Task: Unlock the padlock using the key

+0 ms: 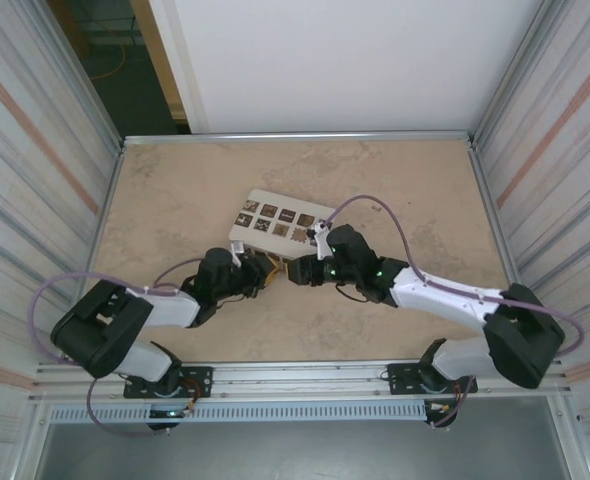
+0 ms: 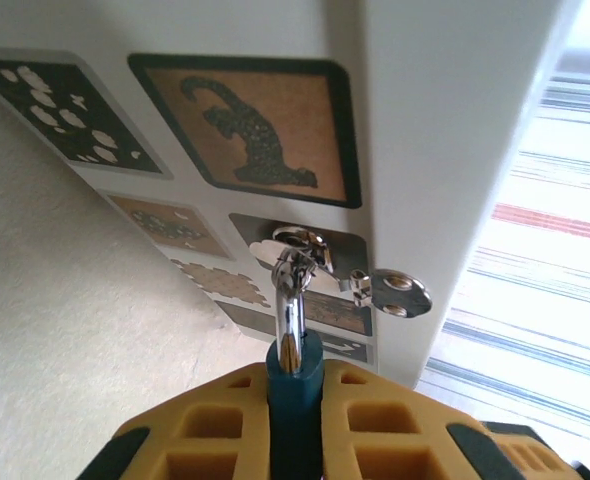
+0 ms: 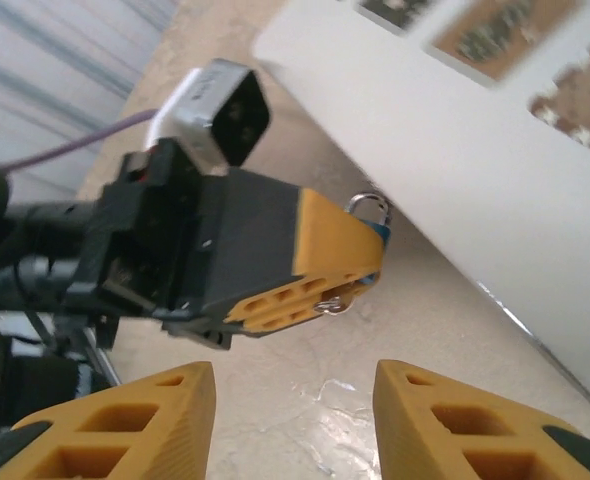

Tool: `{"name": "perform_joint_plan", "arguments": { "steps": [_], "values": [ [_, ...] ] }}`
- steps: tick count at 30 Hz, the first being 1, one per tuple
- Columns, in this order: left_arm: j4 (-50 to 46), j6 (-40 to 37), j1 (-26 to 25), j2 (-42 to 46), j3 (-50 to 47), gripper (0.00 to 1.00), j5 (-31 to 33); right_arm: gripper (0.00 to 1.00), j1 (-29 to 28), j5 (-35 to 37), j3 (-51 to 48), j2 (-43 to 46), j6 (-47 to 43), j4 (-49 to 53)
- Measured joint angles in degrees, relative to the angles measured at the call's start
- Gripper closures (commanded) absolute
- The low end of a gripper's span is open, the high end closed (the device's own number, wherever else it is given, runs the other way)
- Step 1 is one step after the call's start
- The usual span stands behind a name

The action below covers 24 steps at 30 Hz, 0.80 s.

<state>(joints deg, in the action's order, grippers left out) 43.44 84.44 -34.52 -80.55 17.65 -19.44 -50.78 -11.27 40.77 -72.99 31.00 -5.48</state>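
My left gripper [image 2: 295,390] is shut on the padlock [image 2: 294,358], its yellow fingers [image 2: 215,410] pressing both sides of the blue body. The thin silvery shackle [image 2: 289,300] rises through a metal hasp [image 2: 305,248] on the white box [image 2: 425,120]. In the right wrist view the left gripper [image 3: 340,262] shows the padlock [image 3: 379,234] at its tip, and a small silvery piece, seemingly the key [image 3: 330,303], sticks out beneath the fingers. My right gripper [image 3: 295,410] stands open just short of it, with nothing between its fingers. From above, the two grippers [image 1: 262,272] [image 1: 300,272] face each other.
The white box [image 1: 280,222] with brown patterned squares lies flat at the table's middle, right behind both grippers. A round silvery latch piece [image 2: 395,291] hangs beside the hasp. Striped cloth-like walls close in the left and right sides of the beige table [image 1: 175,190].
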Motion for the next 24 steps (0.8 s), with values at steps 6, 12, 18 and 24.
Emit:
{"name": "perform_joint_plan", "arguments": {
  "steps": [6,12,18,24],
  "values": [
    [-7.45,-0.5,0.0,5.51,1.01,0.86,0.07,0.39,-10.84,12.37,-4.39,7.54,-23.39,-0.9],
    [-10.71,-0.59,0.0,7.3,1.2,0.86,0.07,0.37,-14.69,20.63,-10.45,7.37,-45.7,-4.33],
    [-12.61,-0.59,0.0,7.87,1.27,0.86,0.04,0.38,-16.0,27.21,-10.8,2.32,-58.69,-9.6],
    [-13.27,-0.59,0.0,7.89,1.49,0.86,0.04,0.49,-16.11,29.88,-10.78,-4.22,-64.54,-16.72]
  ]
}}
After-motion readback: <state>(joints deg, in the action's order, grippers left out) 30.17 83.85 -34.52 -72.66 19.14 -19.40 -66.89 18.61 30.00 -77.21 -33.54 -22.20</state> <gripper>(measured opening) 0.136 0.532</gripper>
